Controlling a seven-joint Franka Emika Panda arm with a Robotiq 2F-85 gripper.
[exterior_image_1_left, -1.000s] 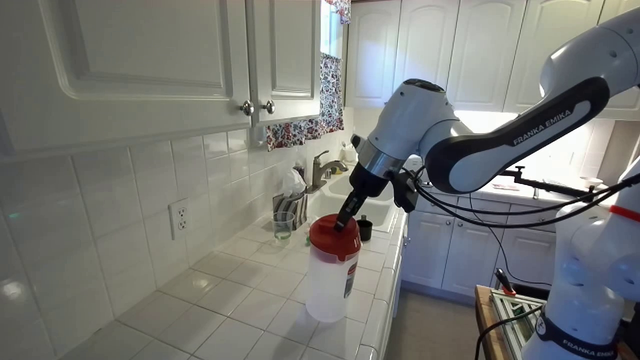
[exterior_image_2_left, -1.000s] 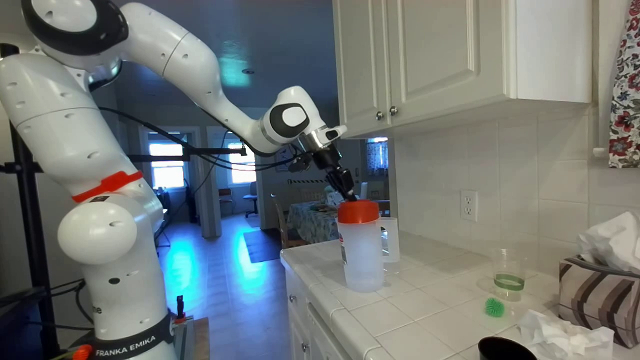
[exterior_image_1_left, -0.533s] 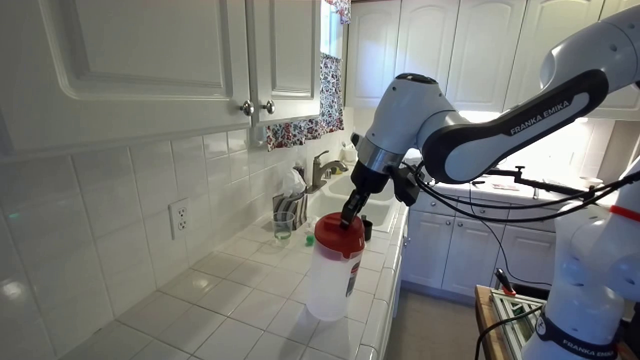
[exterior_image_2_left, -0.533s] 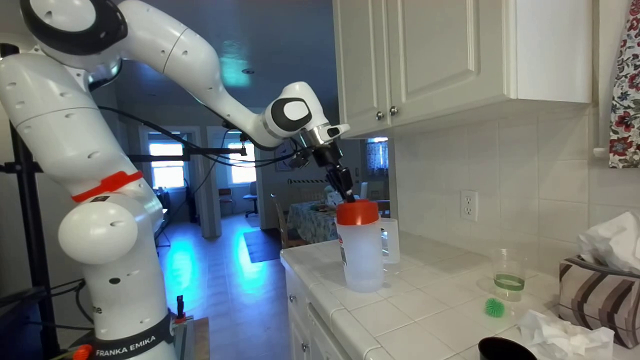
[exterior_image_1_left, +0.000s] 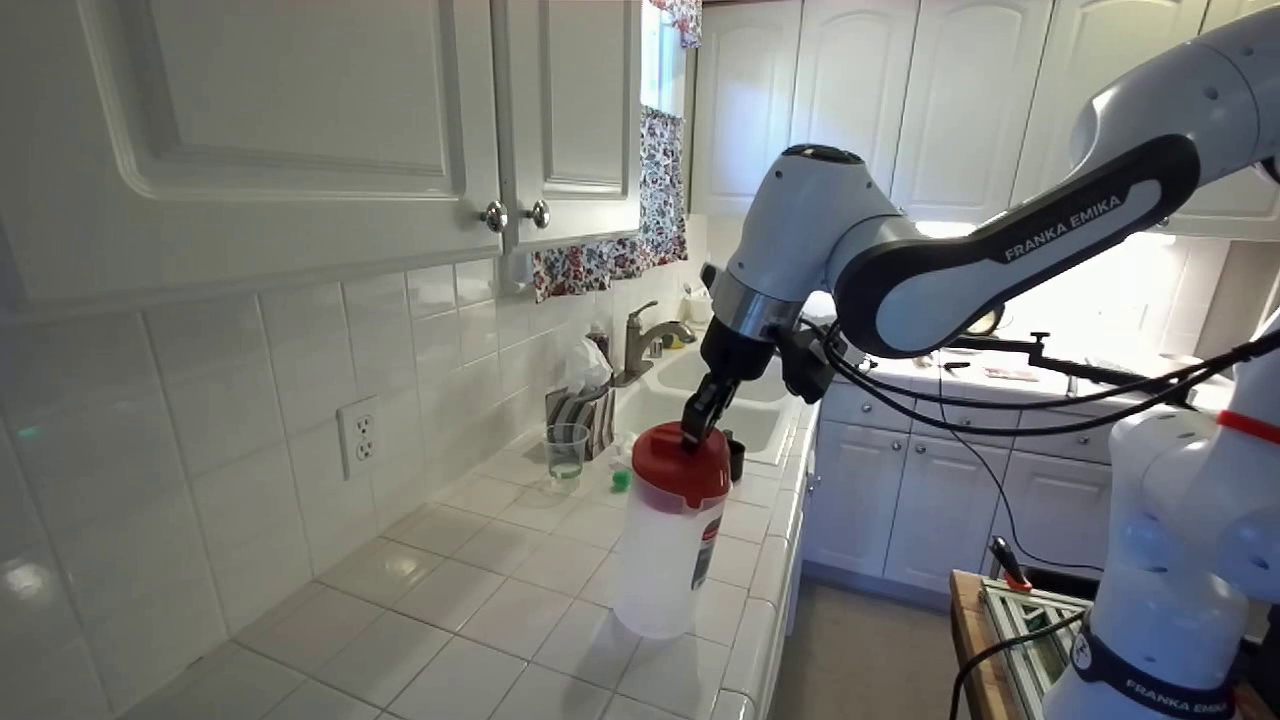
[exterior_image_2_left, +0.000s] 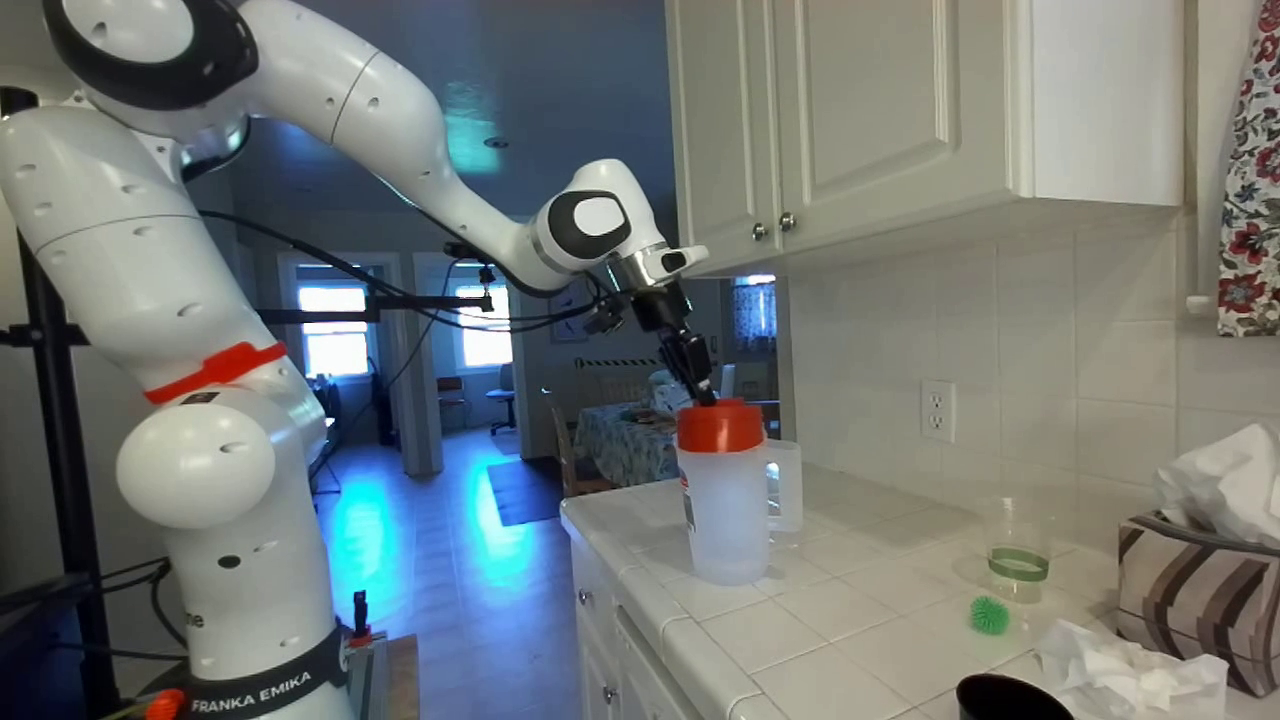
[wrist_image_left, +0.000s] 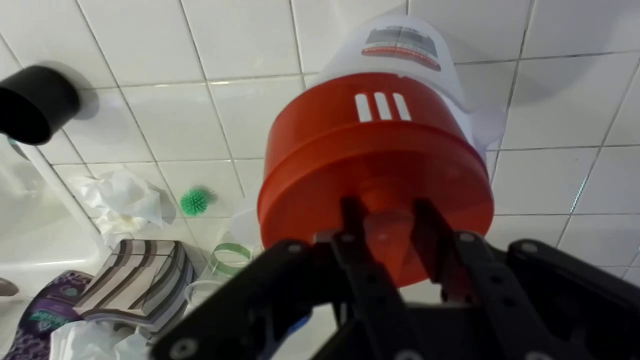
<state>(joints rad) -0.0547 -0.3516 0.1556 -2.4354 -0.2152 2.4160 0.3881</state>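
The black tool (wrist_image_left: 386, 212) is clamped on the raised ridge (wrist_image_left: 384, 194) of a smooth red plastic lid (exterior_image_2_left: 720, 430). The lid caps a tall, cloudy plastic pitcher (exterior_image_2_left: 728, 525) resting on the glossy tiled counter (exterior_image_2_left: 850, 622); I can't tell what its frosted walls hold. In an exterior view, right of the pitcher, are a spiky green ball (exterior_image_2_left: 990, 615), a clear cup (exterior_image_2_left: 1018, 566) banded in green and a crumpled tissue (exterior_image_2_left: 1130, 672). Far right, a striped box (exterior_image_2_left: 1195, 612) holds puffed white tissues (exterior_image_2_left: 1225, 485); nearer, a round black cup (exterior_image_2_left: 1010, 698) shows a dark inside.

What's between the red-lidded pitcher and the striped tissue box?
Between the pitcher and tissue box are a clear cup and green spiky ball, in an exterior view.
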